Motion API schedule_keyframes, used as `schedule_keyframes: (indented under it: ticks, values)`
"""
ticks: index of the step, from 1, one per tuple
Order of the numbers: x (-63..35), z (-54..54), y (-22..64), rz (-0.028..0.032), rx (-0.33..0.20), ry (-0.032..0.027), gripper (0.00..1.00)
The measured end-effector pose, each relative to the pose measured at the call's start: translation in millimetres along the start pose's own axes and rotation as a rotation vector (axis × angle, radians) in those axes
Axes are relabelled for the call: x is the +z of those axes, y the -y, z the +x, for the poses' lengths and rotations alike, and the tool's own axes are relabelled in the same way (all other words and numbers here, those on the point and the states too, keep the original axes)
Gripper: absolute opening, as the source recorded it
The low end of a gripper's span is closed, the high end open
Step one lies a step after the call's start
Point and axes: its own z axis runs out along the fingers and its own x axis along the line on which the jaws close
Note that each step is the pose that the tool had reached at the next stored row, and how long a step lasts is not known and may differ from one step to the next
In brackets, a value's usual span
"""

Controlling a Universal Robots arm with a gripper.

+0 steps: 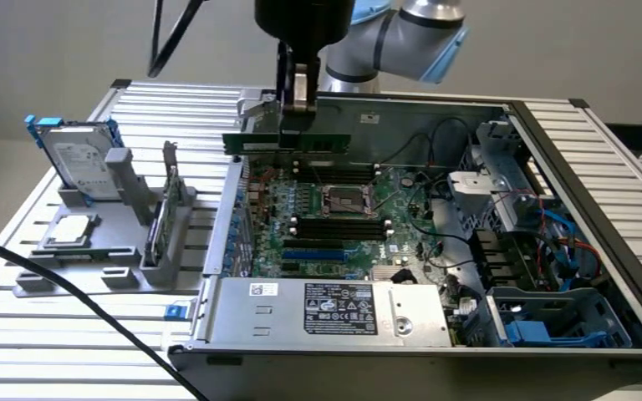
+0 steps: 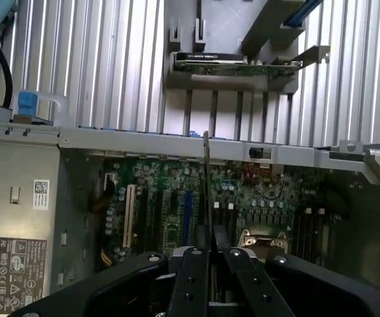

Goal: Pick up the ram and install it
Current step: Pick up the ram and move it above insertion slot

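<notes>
The ram (image 1: 287, 144) is a long green board held level and edge-down above the far end of the motherboard (image 1: 333, 217) inside the open computer case. My gripper (image 1: 295, 125) hangs straight down over it and is shut on its top edge near the middle. In the wrist view the ram (image 2: 206, 191) shows edge-on as a thin line running out from between the black fingers (image 2: 191, 277) of the gripper (image 2: 209, 244). It hangs over the board near the black slots (image 1: 338, 173) beside the processor socket (image 1: 341, 200).
A grey rack (image 1: 87, 259) at the exterior view's left holds a silver hard drive in a blue frame (image 1: 76, 159), a square silver chip (image 1: 70, 230) and an upright card (image 1: 168, 209). The power supply (image 1: 327, 309) fills the left part of the case's near side. A black cable (image 1: 76, 301) crosses the slatted table.
</notes>
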Motion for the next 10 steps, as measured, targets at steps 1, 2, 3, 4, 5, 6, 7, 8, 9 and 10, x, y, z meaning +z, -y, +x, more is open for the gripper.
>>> schedule_keyframes:
  ticks: [1,2,3,4,5,6,7,8,9,10]
  values:
    - [0.6,-0.2,4.7,-0.0001,0.0,0.0,0.14]
    - [1.4,-0.5,9.2,0.0,0.001,0.0,0.14]
    - [2.5,-0.6,13.6,0.0001,0.002,0.0001,0.14]
    - [3.9,-0.6,17.8,0.0001,0.003,0.0001,0.14]
    - [5.3,-0.4,21.8,-0.0001,0.004,0.0003,0.14]
    - [6.8,-0.1,25.6,-0.0001,0.006,0.0005,0.14]
    - [8.3,0.1,29.5,-0.0003,0.008,0.0008,0.14]
    - [9.9,0.4,33.2,-0.0004,0.011,0.0012,0.14]
    - [11.4,0.7,36.7,-0.0006,0.013,0.0014,0.14]
    - [12.8,1.0,39.9,-0.0008,0.016,0.0016,0.14]
